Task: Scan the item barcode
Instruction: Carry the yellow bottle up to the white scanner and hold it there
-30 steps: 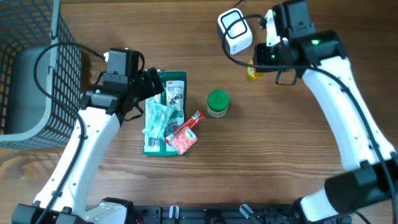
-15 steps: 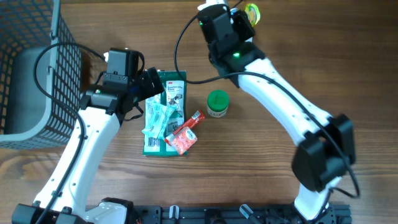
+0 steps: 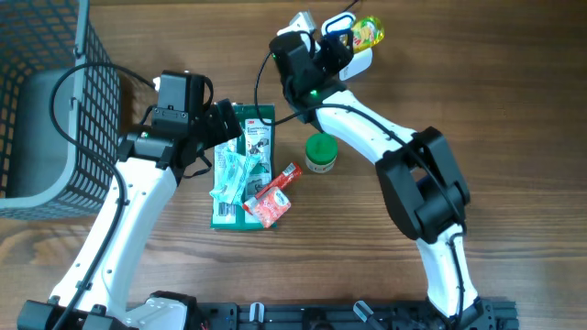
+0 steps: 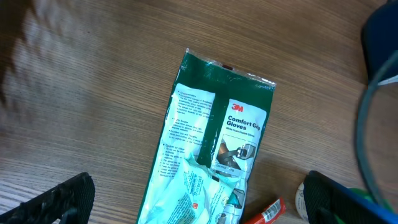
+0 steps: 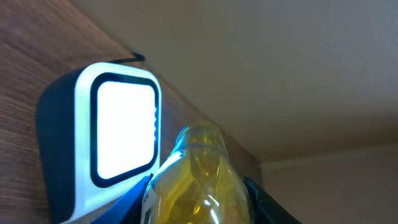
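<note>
My right gripper (image 3: pixel 344 38) is shut on a clear yellow bottle (image 3: pixel 365 33) at the table's back edge. In the right wrist view that yellow bottle (image 5: pixel 199 177) fills the space between the jaws of the gripper (image 5: pixel 199 202). Just left of it is the scanner (image 5: pixel 121 130), with a lit white face in a dark frame. From overhead only a white bit of the scanner (image 3: pixel 360 61) shows beside the arm. My left gripper (image 3: pixel 225 124) (image 4: pixel 199 205) hangs open over a green glove packet (image 4: pixel 214 146), holding nothing.
On the glove packet (image 3: pixel 249 151) lie a pale wipes pouch (image 3: pixel 234 174) and a red sachet (image 3: pixel 273 197). A green-lidded jar (image 3: pixel 321 152) stands to their right. A grey plastic basket (image 3: pixel 46 101) fills the left side.
My right arm has swung left along the back of the table, taking the yellow bottle with it, and now holds it by the scanner. The left arm has stayed put.
</note>
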`<state>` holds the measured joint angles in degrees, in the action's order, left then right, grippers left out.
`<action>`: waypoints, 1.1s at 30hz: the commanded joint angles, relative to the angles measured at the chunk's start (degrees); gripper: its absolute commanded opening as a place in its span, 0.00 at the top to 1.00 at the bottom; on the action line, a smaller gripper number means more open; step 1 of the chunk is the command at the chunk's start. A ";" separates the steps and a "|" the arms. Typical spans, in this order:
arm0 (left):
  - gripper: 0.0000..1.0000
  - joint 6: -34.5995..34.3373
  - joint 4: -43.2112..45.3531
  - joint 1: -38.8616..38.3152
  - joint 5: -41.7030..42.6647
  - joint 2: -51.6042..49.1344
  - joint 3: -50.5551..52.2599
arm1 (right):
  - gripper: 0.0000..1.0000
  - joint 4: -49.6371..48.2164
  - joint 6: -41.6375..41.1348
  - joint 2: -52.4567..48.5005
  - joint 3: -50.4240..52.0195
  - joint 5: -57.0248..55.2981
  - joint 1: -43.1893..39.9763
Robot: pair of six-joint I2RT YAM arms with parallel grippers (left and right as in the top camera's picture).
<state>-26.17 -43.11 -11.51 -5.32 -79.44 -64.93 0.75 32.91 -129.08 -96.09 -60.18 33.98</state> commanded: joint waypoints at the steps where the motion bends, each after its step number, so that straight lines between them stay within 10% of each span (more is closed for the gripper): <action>1: 0.00 0.46 0.15 0.28 -0.57 0.11 -0.02 | 0.96 -1.81 0.55 -1.64 -0.96 -2.84 0.35; 26: 0.00 0.46 0.15 0.28 -0.57 0.11 -0.02 | 0.96 2.16 2.29 4.92 -0.98 -7.58 1.22; 33: 0.00 0.46 0.15 0.28 -0.57 0.11 -0.02 | 0.96 31.52 -23.37 23.52 -0.96 2.75 0.98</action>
<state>-26.17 -43.13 -11.51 -5.32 -79.44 -64.93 22.15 26.76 -116.44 -96.31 -62.70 34.94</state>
